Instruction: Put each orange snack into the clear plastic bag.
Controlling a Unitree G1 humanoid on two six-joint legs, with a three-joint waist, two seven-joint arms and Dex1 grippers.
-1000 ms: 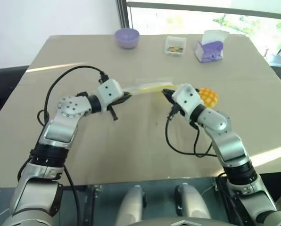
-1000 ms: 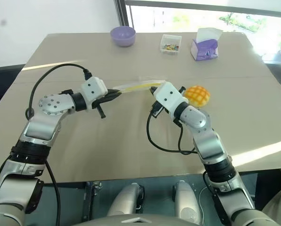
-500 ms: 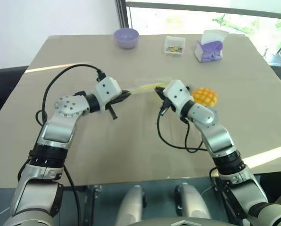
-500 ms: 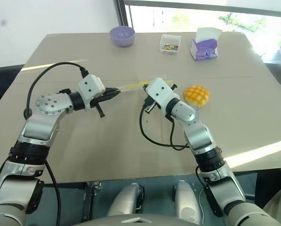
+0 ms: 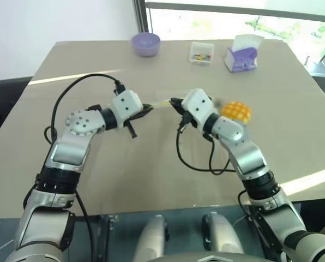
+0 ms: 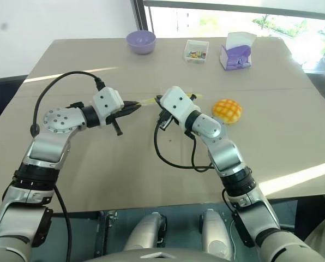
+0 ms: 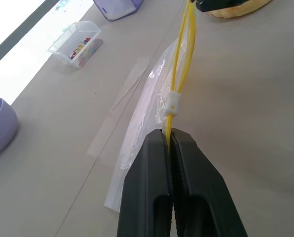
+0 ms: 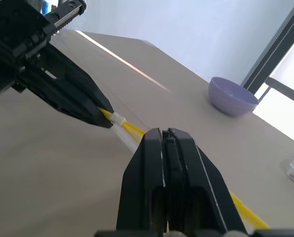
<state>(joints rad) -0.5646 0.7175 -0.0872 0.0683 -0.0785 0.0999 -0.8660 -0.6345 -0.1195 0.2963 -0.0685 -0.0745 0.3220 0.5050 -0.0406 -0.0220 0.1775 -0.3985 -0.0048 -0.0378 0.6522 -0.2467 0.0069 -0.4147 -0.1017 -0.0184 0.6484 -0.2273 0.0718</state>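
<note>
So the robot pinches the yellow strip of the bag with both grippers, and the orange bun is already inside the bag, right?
Not quite. Both the left gripper and the right gripper do pinch the yellow seal strip of the clear plastic bag, but the orange snack is not inside. The right eye view shows it sitting on the table, beside the right arm.

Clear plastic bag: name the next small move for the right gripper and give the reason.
Probably draw the right gripper away from the left gripper along the yellow seal strip. Both are shut on the clear plastic bag, its slider sits near the left fingers, and the orange snack still waits on the table.
</note>
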